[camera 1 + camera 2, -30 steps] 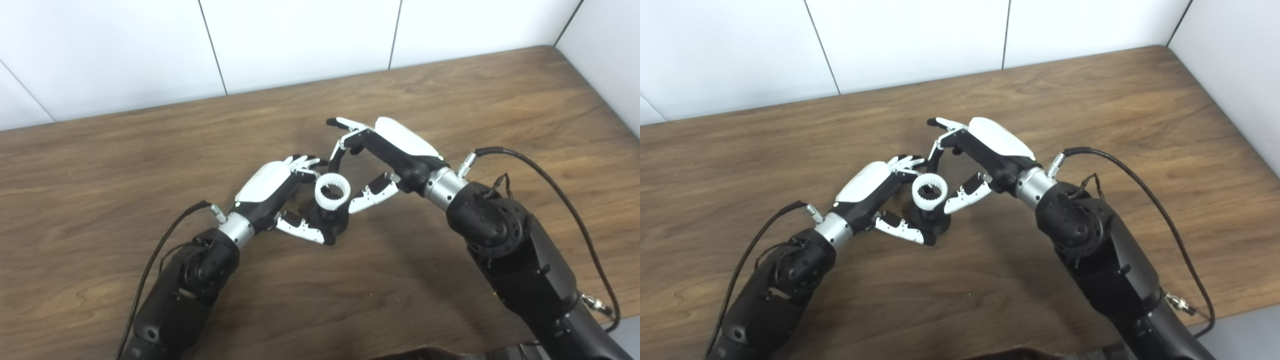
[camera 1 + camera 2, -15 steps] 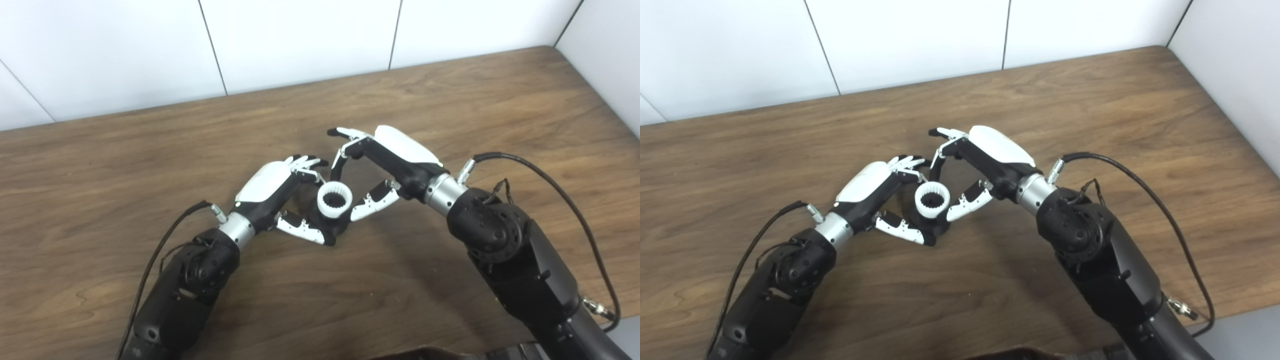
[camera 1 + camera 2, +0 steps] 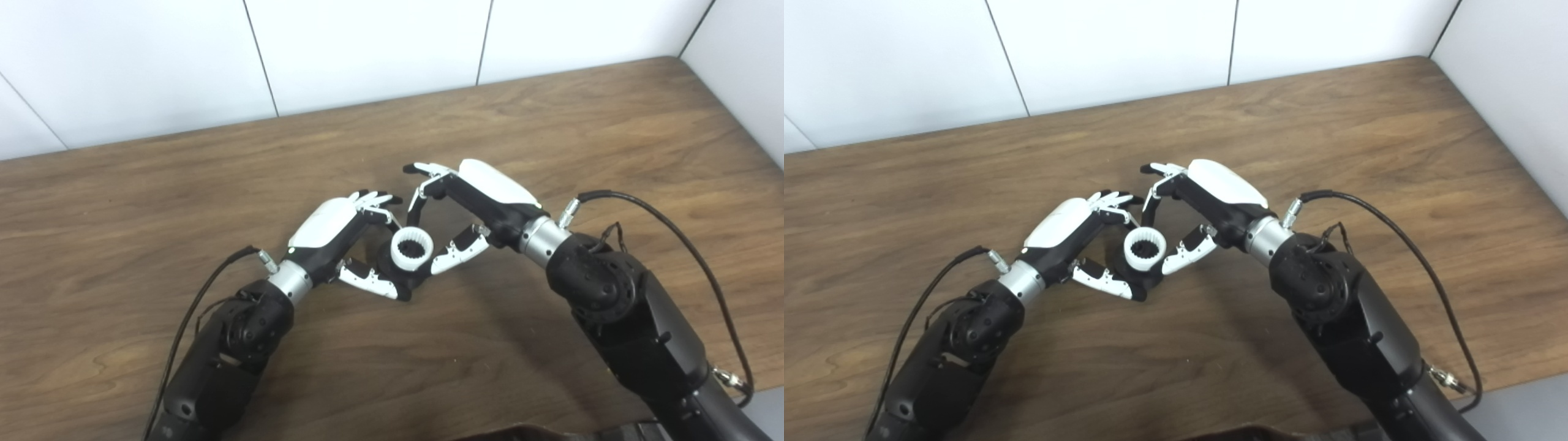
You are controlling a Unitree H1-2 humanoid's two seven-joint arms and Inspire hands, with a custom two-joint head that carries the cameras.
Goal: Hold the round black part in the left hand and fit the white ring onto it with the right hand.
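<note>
On the brown wooden table (image 3: pixel 551 122), the left arm comes in from the lower left corner. A thin black cable (image 3: pixel 202 288) loops beside its metal wrist. The left hand (image 3: pixel 343 236), with a white back and black palm, lies low over the wood near the middle of the table. Its fingers (image 3: pixel 373 202) curl around the far side of the round black plastic part (image 3: pixel 392 272), and its thumb (image 3: pixel 370 282) closes on the near side, so this hand is closed on the part and holds it. Most of the black part is hidden by the fingers and by the ring above it.

The white plastic ring with small teeth inside (image 3: pixel 411 249) sits on top of the black part, with its opening turned upward to the cameras. I cannot tell if it is pressed fully down or only resting there.

The right hand (image 3: pixel 471 202) reaches in from the right. Its thumb (image 3: pixel 456 256) touches the right side of the ring, and one dark finger (image 3: pixel 415 208) comes down to the far side of the ring, so the ring is pinched between them. The other fingers of this hand point away toward the wall and touch nothing. Behind the right wrist, a thicker black cable (image 3: pixel 674 226) makes an arc above the dark forearm.
</note>
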